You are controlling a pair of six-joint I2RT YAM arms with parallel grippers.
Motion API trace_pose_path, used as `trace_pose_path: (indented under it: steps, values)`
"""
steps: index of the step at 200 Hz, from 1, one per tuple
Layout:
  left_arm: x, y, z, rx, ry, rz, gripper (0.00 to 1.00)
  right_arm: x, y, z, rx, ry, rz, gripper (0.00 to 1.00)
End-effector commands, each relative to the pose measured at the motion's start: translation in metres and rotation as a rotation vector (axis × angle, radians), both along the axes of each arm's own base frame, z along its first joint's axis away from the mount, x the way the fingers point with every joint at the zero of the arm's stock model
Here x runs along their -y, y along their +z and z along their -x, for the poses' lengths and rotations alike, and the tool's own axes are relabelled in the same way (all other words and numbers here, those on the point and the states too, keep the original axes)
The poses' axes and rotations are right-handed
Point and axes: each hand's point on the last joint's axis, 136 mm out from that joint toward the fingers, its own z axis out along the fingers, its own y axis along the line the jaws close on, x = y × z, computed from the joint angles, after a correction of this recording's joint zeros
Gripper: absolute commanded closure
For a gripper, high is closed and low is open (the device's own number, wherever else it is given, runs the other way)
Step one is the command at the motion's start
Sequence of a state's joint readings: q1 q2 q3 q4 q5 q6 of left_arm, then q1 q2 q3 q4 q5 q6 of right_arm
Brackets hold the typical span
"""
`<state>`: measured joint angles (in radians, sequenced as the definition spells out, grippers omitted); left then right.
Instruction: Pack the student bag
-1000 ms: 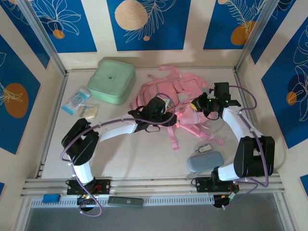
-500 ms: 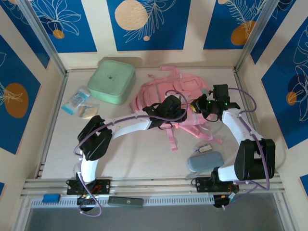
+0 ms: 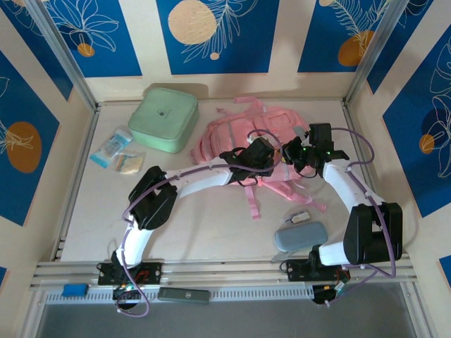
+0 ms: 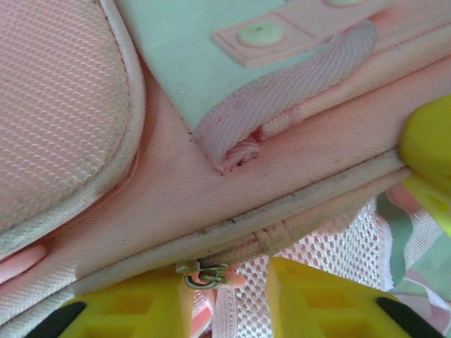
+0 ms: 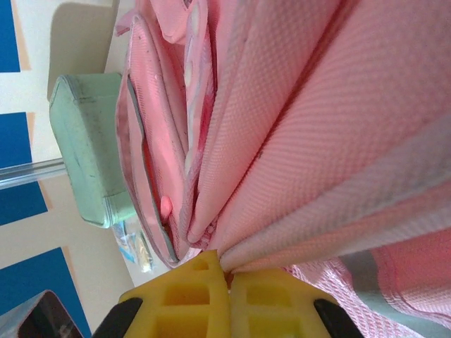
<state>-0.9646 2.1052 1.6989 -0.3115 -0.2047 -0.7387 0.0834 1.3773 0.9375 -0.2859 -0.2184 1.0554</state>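
Observation:
The student bag [image 3: 243,130] is a pink backpack lying at the back middle of the table, straps toward me. My left gripper [image 3: 263,152] hovers low over its right side, open. In the left wrist view its yellow fingers [image 4: 134,310] straddle white mesh, and a metal zip pull [image 4: 204,273] lies on the zip line beside the left finger. My right gripper [image 3: 291,152] sits just to the right, shut on a bunched fold of the student bag [image 5: 303,141] and lifting it. The fold is pinched between the yellow pads [image 5: 190,296].
A mint green square zip case [image 3: 165,118] lies at the back left, with two small packets [image 3: 113,146] nearer the left wall. A grey-blue pouch [image 3: 300,236] and a small object [image 3: 301,217] lie at the front right. Pink straps [image 3: 252,201] trail toward me.
My left arm has stretched to the right across the bag, bringing its gripper up beside the right gripper. The right gripper has held its pinch almost still.

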Motion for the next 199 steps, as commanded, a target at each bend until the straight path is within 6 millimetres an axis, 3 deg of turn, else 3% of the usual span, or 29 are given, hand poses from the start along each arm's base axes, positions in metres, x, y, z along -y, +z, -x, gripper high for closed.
trace_pose_path:
  steps: [1,81,116,161,199]
  values:
    - [0.008,0.015,-0.020,0.082,0.034,0.033,0.74,-0.030,0.027,0.009,0.067,0.117,-0.090,1.00]
    - [0.001,0.047,-0.010,0.131,-0.018,0.091,1.00,-0.019,0.028,0.007,0.070,0.102,-0.089,1.00]
    - [-0.005,0.060,0.001,0.121,-0.063,0.109,1.00,-0.013,0.029,0.005,0.076,0.100,-0.070,1.00]
    - [-0.039,0.032,0.024,-0.023,-0.078,0.014,1.00,-0.005,0.030,-0.001,0.079,0.117,-0.064,1.00]
    - [-0.073,-0.008,0.038,-0.092,-0.089,-0.090,1.00,-0.004,0.041,-0.006,0.095,0.148,-0.076,1.00]
